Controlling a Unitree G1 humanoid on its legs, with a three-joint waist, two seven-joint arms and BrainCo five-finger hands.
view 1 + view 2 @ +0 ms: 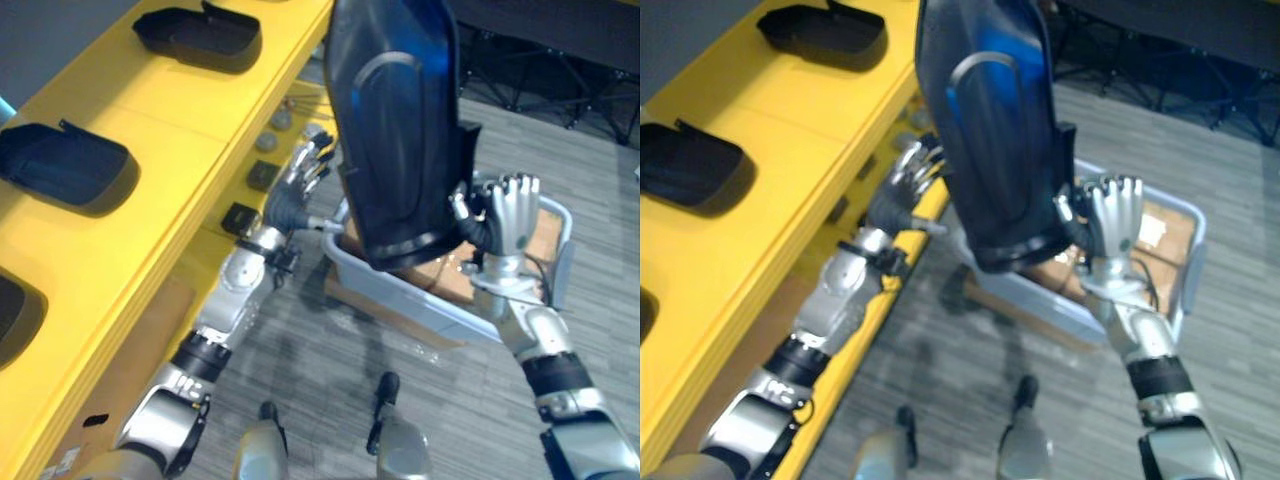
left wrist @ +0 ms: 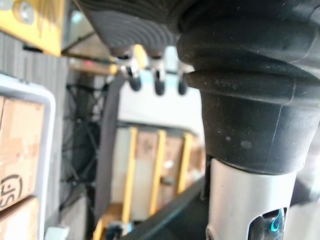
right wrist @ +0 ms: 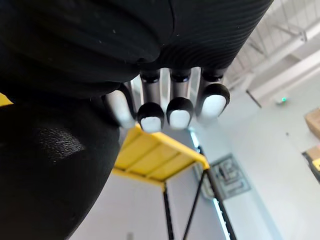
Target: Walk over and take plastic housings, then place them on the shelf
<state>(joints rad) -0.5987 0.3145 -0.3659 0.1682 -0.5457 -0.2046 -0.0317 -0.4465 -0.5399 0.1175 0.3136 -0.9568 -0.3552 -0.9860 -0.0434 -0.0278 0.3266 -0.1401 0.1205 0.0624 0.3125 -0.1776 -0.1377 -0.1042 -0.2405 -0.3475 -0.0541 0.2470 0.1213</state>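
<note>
Item: plastic housing (image 1: pixel 400 120), large, dark, held upright in the air above the grey bin (image 1: pixel 400 290), just off the front edge of the yellow shelf (image 1: pixel 170 150).
Left hand (image 1: pixel 292 195): fingers straight, just off the housing's left edge, close beside the shelf edge.
Right hand (image 1: pixel 512 215): fingers curled, thumb hooked on the housing's lower right corner.
Shelf stock: far housing (image 1: pixel 200 38), middle housing (image 1: pixel 65 165), near housing (image 1: pixel 15 315) cut by the frame; bare yellow strips lie between them.
Bin contents: cardboard (image 1: pixel 545 235).
</note>
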